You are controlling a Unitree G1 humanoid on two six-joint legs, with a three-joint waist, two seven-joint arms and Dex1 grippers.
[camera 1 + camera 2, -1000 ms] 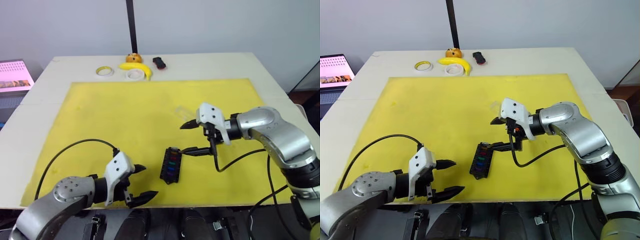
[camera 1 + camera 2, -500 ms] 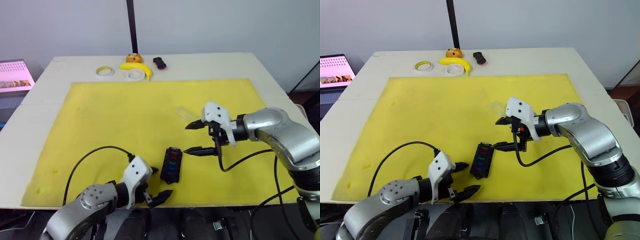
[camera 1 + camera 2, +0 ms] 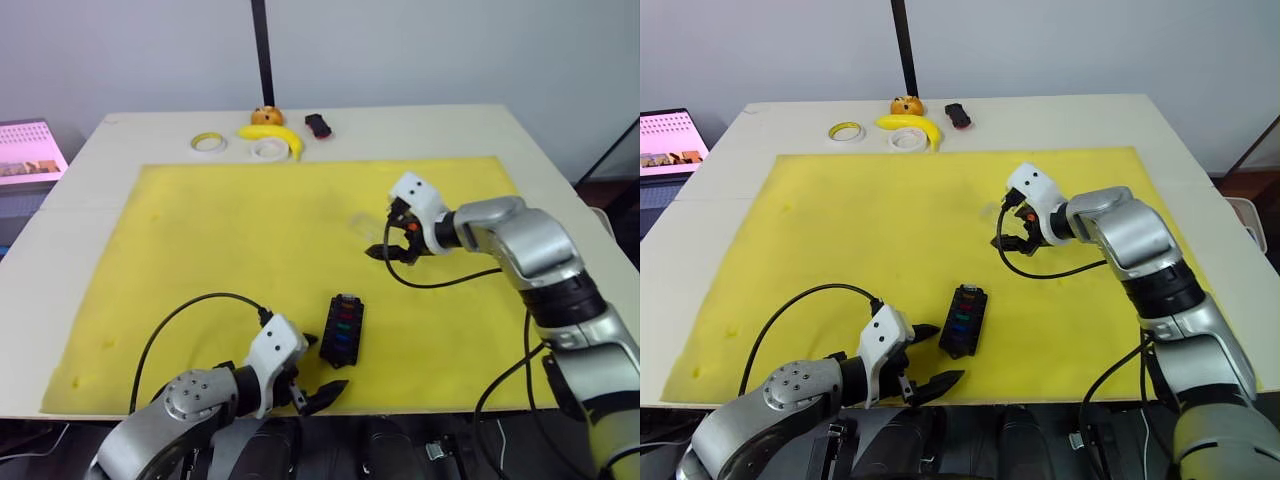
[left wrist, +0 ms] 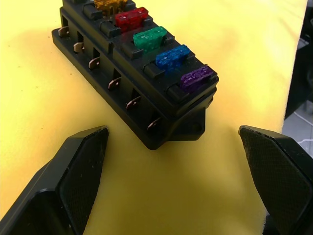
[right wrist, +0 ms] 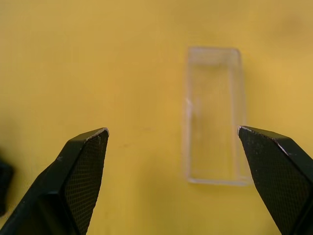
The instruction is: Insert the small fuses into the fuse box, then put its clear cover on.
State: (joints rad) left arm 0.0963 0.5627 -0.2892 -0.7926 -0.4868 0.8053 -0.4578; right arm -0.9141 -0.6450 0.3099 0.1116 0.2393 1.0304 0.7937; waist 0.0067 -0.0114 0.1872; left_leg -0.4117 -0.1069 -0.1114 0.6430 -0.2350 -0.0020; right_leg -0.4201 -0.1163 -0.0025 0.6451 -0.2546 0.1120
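Note:
The black fuse box lies on the yellow mat, near its front edge. Small fuses sit in its slots: amber, red, teal, blue and purple. My left gripper is open just in front of and left of the fuse box, its fingers apart from it. The clear cover lies flat on the mat farther back. My right gripper hovers open over the mat right beside the cover, holding nothing.
Along the table's far edge lie two tape rolls, a banana, a small orange object and a black-and-red object. A laptop screen stands off the table's left side.
My right gripper has moved away from the fuse box and back toward the clear cover. My left gripper came in toward the fuse box a second ago and has since held still.

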